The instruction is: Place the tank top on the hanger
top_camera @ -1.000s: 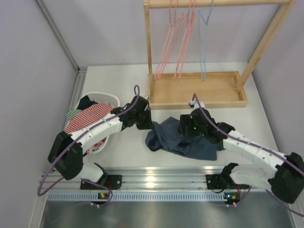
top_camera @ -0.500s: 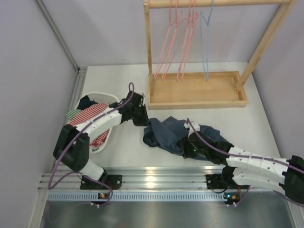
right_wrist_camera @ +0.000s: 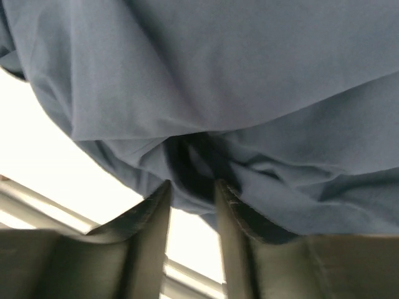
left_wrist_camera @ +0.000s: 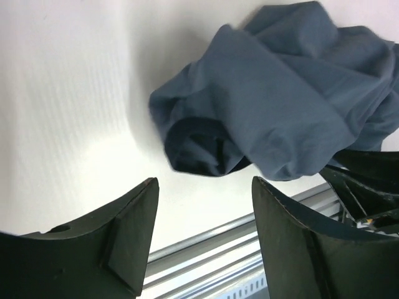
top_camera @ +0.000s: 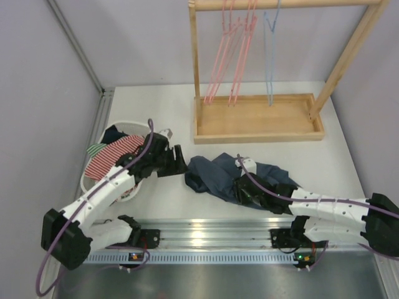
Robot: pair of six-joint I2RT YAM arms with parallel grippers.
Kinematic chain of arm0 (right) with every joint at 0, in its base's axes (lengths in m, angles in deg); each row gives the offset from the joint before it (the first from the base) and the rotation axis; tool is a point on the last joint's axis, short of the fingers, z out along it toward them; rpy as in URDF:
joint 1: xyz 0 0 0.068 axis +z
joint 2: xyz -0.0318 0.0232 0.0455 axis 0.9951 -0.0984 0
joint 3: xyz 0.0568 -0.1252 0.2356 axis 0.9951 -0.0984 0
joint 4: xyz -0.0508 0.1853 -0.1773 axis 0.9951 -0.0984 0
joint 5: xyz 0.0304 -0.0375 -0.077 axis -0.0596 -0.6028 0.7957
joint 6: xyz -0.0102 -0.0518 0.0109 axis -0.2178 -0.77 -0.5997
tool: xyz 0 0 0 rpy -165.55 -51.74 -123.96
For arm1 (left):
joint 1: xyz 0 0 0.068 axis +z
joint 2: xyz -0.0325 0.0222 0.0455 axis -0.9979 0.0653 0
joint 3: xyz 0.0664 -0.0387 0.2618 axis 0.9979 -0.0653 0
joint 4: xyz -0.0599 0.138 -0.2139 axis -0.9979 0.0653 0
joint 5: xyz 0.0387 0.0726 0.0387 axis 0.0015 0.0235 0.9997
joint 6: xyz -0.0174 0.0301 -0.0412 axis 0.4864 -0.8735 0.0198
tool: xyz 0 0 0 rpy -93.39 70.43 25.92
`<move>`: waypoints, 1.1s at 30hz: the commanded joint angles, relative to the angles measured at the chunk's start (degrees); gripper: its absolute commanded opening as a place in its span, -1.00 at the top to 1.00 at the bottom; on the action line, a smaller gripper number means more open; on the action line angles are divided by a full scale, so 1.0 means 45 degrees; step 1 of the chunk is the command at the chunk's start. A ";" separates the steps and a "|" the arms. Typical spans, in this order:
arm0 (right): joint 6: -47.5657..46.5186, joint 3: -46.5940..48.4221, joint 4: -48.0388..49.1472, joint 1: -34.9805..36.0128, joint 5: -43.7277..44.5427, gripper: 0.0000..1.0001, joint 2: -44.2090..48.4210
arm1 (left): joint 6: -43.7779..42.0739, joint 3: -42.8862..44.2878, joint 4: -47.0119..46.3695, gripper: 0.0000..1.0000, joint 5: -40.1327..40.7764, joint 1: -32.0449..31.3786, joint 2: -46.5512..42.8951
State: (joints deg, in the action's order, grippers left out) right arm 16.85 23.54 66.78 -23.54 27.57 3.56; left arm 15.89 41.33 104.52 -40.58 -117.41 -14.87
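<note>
The tank top (top_camera: pixel 215 173) lies crumpled in a navy heap in the middle of the table. My left gripper (top_camera: pixel 178 164) hovers just left of the heap, open and holding nothing. In the left wrist view the tank top (left_wrist_camera: pixel 280 112) lies beyond the left gripper (left_wrist_camera: pixel 204 182), with bare table between the tips. My right gripper (top_camera: pixel 242 187) is low at the heap's near edge. In the right wrist view its jaws (right_wrist_camera: pixel 192 184) stand narrowly apart, with a dark fold of the tank top (right_wrist_camera: pixel 237 75) at the tips. The light-blue hanger (top_camera: pixel 269 56) hangs on the wooden rack.
Pink hangers (top_camera: pixel 234 53) hang left of the blue one, over the rack's wooden base tray (top_camera: pixel 255 119). A white basket (top_camera: pixel 122 126) with a red-and-white striped garment (top_camera: pixel 107 159) sits at the left, under my left arm. A metal rail runs along the near table edge (top_camera: pixel 206 232).
My left gripper opened, let go of the tank top's left edge and drew back left. My right gripper moved nearer and leftward along the heap, and its jaws narrowed.
</note>
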 commanded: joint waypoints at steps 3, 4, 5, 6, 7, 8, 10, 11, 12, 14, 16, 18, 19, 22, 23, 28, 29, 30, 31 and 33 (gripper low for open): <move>0.0057 0.0759 0.0300 0.0762 0.0284 0.05 0.0381 | 0.0908 -0.2500 0.0213 -0.35 0.0528 -0.0010 -0.2398; 0.0038 0.0739 0.0261 0.0859 0.0303 0.05 0.0459 | 0.1006 -0.3239 -0.0197 -0.35 0.0294 -0.0010 -0.2519; 0.0038 0.0700 0.0260 0.0879 0.0284 0.05 0.0421 | 0.1162 -0.3537 -0.0569 -0.35 -0.0250 -0.0010 -0.2559; 0.0038 0.0680 0.0183 0.0918 0.0303 0.05 0.0363 | 0.1163 -0.3772 -0.1423 -0.35 -0.0526 -0.0010 -0.2482; 0.0076 0.0700 0.0047 0.0957 0.0381 0.04 0.0265 | 0.1182 -0.4238 -0.1896 -0.37 -0.0664 -0.0010 -0.2365; 0.0096 0.0738 -0.0090 0.1093 0.0652 0.04 0.0032 | 0.1125 -0.4456 -0.2365 -0.39 -0.0724 -0.0010 -0.2268; 0.0193 0.0739 -0.0364 0.1269 0.0927 0.03 -0.0106 | 0.1007 -0.4885 -0.3830 -0.40 -0.0938 -0.0010 -0.1741; 0.0252 0.0681 -0.0404 0.1367 0.1083 0.03 -0.0107 | 0.0968 -0.4965 -0.4279 -0.40 -0.1094 -0.0029 -0.1527; 0.0369 0.0642 -0.0443 0.1387 0.1143 0.03 -0.0068 | 0.0949 -0.5024 -0.4864 -0.40 -0.1289 -0.0029 -0.1002; 0.0448 0.0505 -0.0443 0.1407 0.1318 0.03 -0.0087 | 0.0735 -0.4985 -0.5394 -0.39 -0.1369 -0.0204 -0.0492; 0.0506 0.0427 -0.0307 0.1407 0.1378 0.05 -0.0126 | 0.0695 -0.4849 -0.5961 -0.35 -0.1096 -0.0361 0.0134; 0.0507 0.0348 -0.0112 0.1387 0.1416 0.08 -0.0145 | 0.0694 -0.4829 -0.6411 -0.33 -0.1057 -0.0536 0.0389; 0.0506 0.0368 -0.0130 0.1407 0.1456 0.11 -0.0223 | 0.0752 -0.4693 -0.6412 -0.31 -0.0612 -0.0595 0.0428; 0.0448 0.0602 -0.0170 0.1407 0.1631 0.36 -0.0477 | 0.0773 -0.4517 -0.6120 -0.07 0.0075 -0.0635 0.0526; 0.0409 0.0718 -0.0170 0.1407 0.1651 0.49 -0.0536 | 0.0676 -0.4458 -0.6120 0.14 0.0231 -0.0635 0.0584; 0.0214 0.1285 -0.0520 0.1388 0.1807 0.88 -0.0674 | 0.0460 -0.3562 -0.5340 1.00 0.0584 -0.0654 0.1113; 0.0194 0.1537 -0.0656 0.1407 0.1924 0.97 -0.0577 | 0.0344 -0.3482 -0.5222 1.00 0.0604 -0.0712 0.1035; 0.0136 0.1694 -0.0967 0.1388 0.1983 1.00 -0.0460 | 0.0285 -0.3365 -0.4776 1.00 0.0739 -0.0752 0.0783; 0.0058 0.1909 -0.1241 0.1407 0.2080 1.00 -0.0149 | 0.0226 -0.2997 -0.4385 1.00 0.0760 -0.0752 0.0645; -0.0079 0.2728 -0.2194 0.1426 0.2490 1.00 0.0398 | -0.0008 -0.2430 -0.3390 1.00 0.1012 -0.0752 0.0042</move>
State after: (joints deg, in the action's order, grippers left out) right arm 17.81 29.81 60.51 -18.07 34.89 1.39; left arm 17.97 25.53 84.63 -38.50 -120.49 -10.61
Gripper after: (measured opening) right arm 0.005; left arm 0.018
